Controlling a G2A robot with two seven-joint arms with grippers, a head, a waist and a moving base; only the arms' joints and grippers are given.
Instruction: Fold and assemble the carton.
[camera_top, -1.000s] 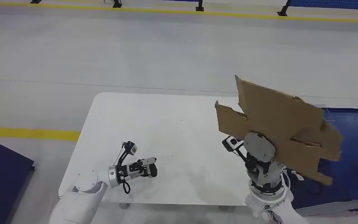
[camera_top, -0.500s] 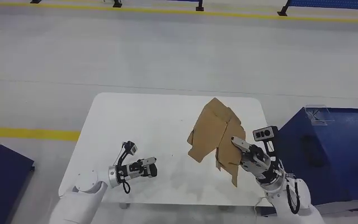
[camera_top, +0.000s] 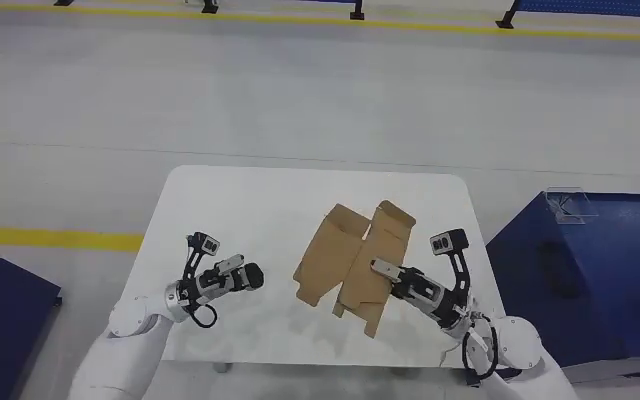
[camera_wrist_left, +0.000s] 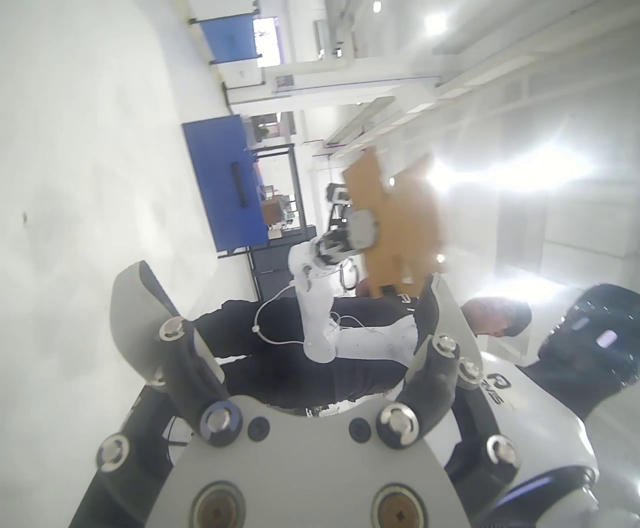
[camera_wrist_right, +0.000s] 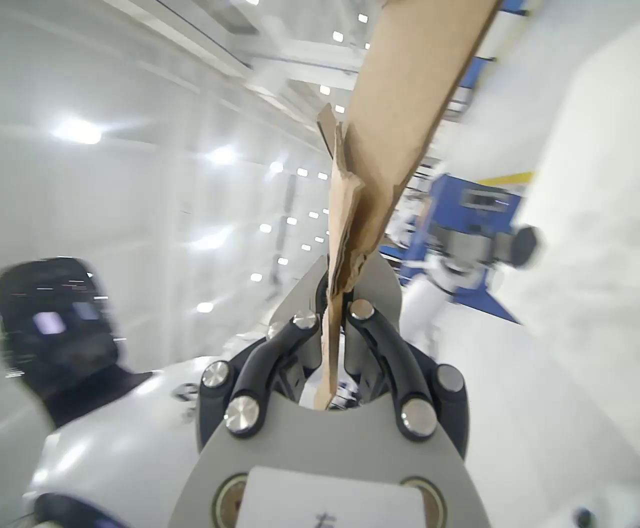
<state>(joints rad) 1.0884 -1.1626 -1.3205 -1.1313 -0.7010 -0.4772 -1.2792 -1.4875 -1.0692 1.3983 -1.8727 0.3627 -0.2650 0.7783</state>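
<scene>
Lying under both arms, the white table (camera_top: 250, 205) is smooth and matt, with rounded corners. Over its right half hangs the carton (camera_top: 350, 265), a flat piece of brown corrugated cardboard. It is not yet opened into a box. Its panels lie close together, with short flaps and cut slots at the ends, and it is tilted. I cannot tell if its lower corner touches the table.

The right tool (camera_top: 378, 266) holds the carton at one edge. In the right wrist view the two fingers of this tool (camera_wrist_right: 335, 300) are closed tight on the layered board (camera_wrist_right: 400, 100), which looks crumpled and a little frayed at the pinch. The left tool (camera_top: 250, 275) is over the left part of the table, well apart from the carton. Its fingers (camera_wrist_left: 145, 290) are spread wide and hold nothing, and the carton (camera_wrist_left: 395, 215) shows beyond them.

In my judgement, the main risk is the grip. The sheet is large and light, and it is held only at a thin edge, so it can swing or slip out when the arm turns. The crushed place can also tear, because corrugated board is weak once it is bent. If the left tool comes in at a bad angle, it may push the panels flat and not open them, or bend a panel away from its crease.
</scene>
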